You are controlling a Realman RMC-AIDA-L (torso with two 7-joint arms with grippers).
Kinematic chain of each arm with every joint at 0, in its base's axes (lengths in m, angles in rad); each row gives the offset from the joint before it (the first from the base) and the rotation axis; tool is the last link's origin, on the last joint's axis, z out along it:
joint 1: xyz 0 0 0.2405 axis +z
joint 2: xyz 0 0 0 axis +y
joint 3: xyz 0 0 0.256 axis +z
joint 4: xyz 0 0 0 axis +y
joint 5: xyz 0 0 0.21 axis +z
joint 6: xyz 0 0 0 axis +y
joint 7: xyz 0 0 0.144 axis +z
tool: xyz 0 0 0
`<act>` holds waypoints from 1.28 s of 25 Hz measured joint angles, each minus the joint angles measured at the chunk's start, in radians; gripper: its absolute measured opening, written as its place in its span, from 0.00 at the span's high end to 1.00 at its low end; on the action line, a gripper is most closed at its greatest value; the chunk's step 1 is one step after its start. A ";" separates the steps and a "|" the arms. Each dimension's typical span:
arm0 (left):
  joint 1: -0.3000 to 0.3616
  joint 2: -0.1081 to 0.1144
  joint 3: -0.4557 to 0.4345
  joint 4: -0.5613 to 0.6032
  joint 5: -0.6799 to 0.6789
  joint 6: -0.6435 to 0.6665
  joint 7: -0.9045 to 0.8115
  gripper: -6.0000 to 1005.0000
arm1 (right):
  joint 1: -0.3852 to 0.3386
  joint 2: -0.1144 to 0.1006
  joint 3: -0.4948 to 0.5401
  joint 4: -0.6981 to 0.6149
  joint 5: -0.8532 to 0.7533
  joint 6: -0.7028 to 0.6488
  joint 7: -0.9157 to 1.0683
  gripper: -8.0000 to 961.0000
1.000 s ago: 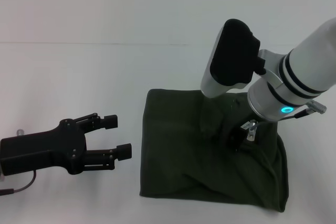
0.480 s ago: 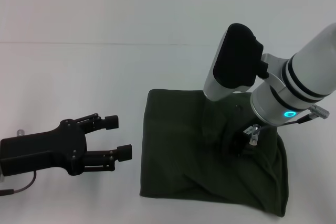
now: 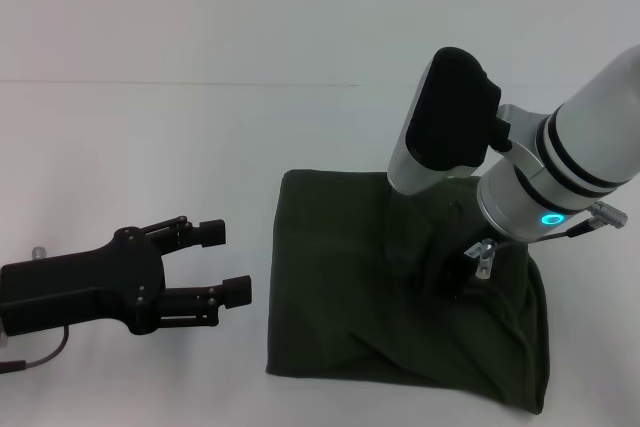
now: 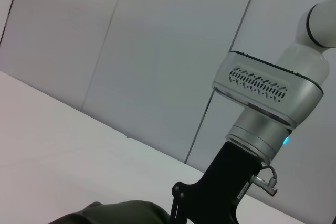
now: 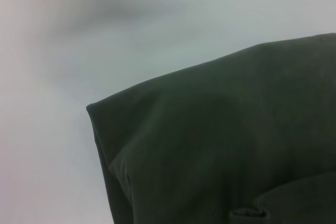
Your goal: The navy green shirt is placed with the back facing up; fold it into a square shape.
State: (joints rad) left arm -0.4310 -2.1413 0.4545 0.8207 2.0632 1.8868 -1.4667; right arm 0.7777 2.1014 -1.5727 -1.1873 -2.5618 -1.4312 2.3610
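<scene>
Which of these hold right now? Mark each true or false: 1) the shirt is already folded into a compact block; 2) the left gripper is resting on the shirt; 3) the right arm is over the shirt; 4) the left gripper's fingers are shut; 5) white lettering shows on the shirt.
1) True: the navy green shirt lies folded in a roughly square block on the white table, its near right edge still lumpy.
2) False: the left gripper sits on the table to the shirt's left, apart from it.
3) True: the right gripper is down on the shirt's right part.
4) False: its fingers stand apart, nothing between them.
5) False: only plain dark green cloth shows.
</scene>
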 joint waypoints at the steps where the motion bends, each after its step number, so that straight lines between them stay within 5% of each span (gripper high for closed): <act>1: 0.000 0.000 0.000 0.000 0.000 0.000 0.000 0.05 | 0.000 0.000 0.000 0.000 0.000 0.000 0.000 0.86; 18: 0.000 0.001 -0.002 0.000 0.000 0.002 0.000 0.05 | 0.005 0.000 0.005 0.000 0.002 -0.010 0.000 0.86; 32: 0.000 0.000 0.000 -0.002 0.000 -0.004 0.003 0.05 | 0.004 0.000 -0.001 0.000 -0.001 -0.008 0.012 0.63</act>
State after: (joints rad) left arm -0.4310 -2.1413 0.4546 0.8184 2.0632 1.8829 -1.4634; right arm 0.7818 2.1014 -1.5739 -1.1872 -2.5631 -1.4396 2.3728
